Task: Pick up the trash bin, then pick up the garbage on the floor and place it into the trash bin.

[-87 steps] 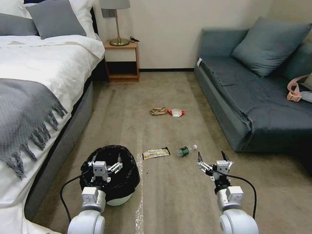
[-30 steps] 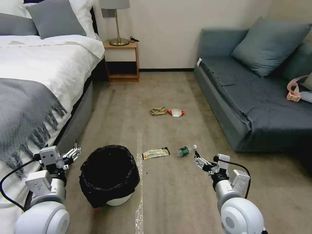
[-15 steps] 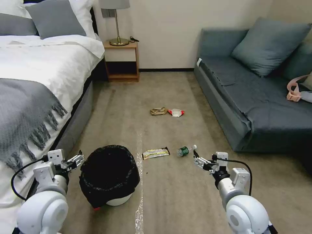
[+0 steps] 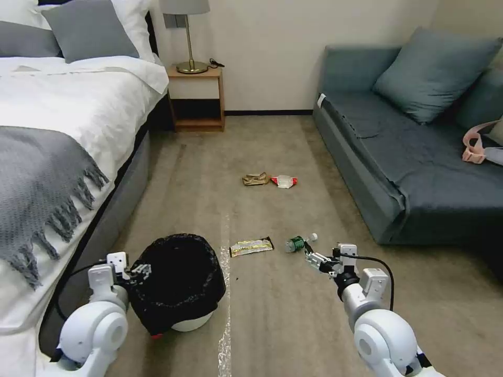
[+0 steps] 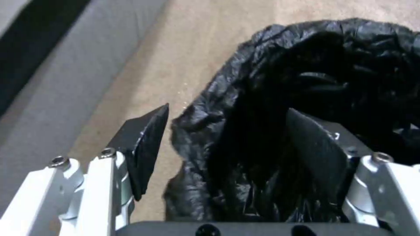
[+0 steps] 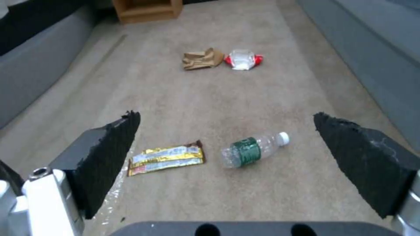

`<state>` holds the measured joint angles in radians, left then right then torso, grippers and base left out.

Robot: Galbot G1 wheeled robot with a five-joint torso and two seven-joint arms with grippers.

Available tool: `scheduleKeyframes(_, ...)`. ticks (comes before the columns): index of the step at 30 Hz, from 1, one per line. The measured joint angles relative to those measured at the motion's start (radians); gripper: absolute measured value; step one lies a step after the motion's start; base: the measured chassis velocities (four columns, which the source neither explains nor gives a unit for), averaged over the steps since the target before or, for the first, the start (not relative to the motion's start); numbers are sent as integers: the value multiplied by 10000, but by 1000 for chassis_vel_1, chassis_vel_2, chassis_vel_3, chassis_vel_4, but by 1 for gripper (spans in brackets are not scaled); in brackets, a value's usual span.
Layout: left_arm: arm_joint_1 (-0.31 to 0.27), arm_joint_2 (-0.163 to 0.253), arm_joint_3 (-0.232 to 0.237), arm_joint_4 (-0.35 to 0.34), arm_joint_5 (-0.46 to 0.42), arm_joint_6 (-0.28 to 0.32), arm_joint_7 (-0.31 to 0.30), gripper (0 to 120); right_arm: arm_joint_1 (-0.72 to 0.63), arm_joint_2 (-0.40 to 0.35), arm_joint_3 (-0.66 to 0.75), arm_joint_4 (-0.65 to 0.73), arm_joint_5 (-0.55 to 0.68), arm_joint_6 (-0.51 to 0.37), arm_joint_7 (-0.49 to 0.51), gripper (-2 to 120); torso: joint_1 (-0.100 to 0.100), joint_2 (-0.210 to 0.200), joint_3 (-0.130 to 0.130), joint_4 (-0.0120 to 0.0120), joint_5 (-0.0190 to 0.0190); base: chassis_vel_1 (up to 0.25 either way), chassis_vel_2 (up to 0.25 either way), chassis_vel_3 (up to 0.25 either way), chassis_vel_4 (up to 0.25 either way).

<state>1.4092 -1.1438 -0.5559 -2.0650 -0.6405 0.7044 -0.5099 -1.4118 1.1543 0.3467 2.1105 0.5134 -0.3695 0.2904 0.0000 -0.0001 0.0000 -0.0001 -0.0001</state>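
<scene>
— Two grippers are seen; how are they set?
— Left gripper (image 4: 137, 270) is spread astride the trash bin (image 4: 177, 280) rim near the bed (image 4: 63, 131). Right gripper (image 4: 313, 257), spread, is held well above and short of the green bottle (image 4: 297, 243) on the carpet (image 4: 262, 314).

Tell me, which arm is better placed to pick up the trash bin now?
Left. The left gripper has open jaws straddling the trash bin rim; the right gripper hangs apart.

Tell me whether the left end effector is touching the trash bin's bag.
Cannot tell. In the left wrist view the left end effector is open and straddles the trash bin rim, one finger outside with carpet showing beside it, the other dark against the bag.
</scene>
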Motion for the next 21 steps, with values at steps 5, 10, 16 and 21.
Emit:
scheduleKeyframes(5,-232,-35,66,639,296,-1,-4,77,170,-180,98,-235,80,37,-12,100,1,0,0,1,1,0,0,0,0)
scheduleKeyframes(10,-532,-59,208,1141,389,-33,74,77,221,-20,-93,-397,73,36,-39,100,0,2,0,1,3,0,0,0,0)
scheduleKeyframes(16,-791,-277,378,1697,395,79,129,61,482,13,-300,-436,196,-82,-64,100,0,2,0,1,0,0,0,0,0)
scheduleKeyframes(21,-791,-290,383,1948,480,2,293,48,750,-45,-183,-433,415,-210,-22,100,0,2,-1,3,6,0,0,0,0)
